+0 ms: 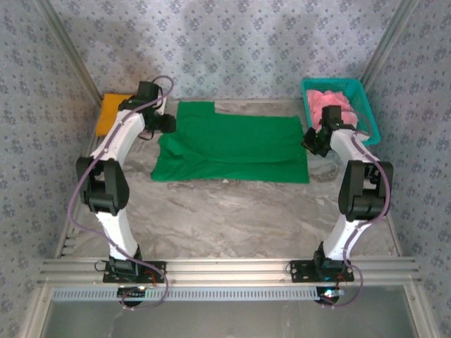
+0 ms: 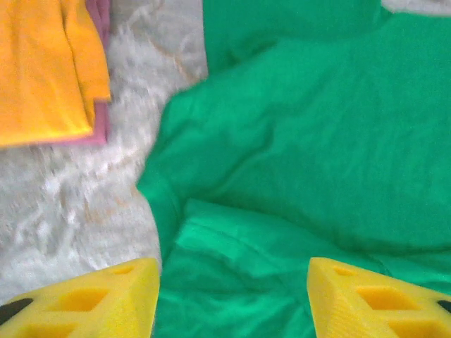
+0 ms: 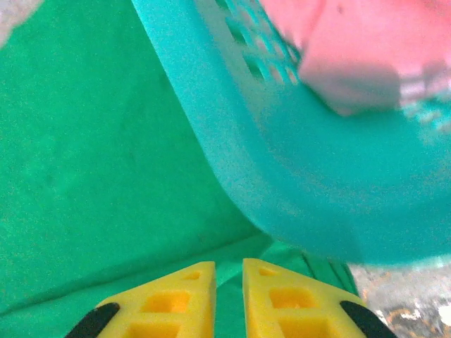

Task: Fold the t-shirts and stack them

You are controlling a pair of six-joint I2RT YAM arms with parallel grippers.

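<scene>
Over the green t-shirt [image 1: 232,144] mid-frame, the left gripper [image 2: 232,266] is hanging spread, the right gripper [image 3: 229,266] barely parted; next pinches want matching corners.

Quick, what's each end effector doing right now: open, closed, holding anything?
Left end effector: open, holding nothing, over the green t-shirt.
Right end effector: fingers nearly together over the green t-shirt; whether it grips cannot be told.
</scene>
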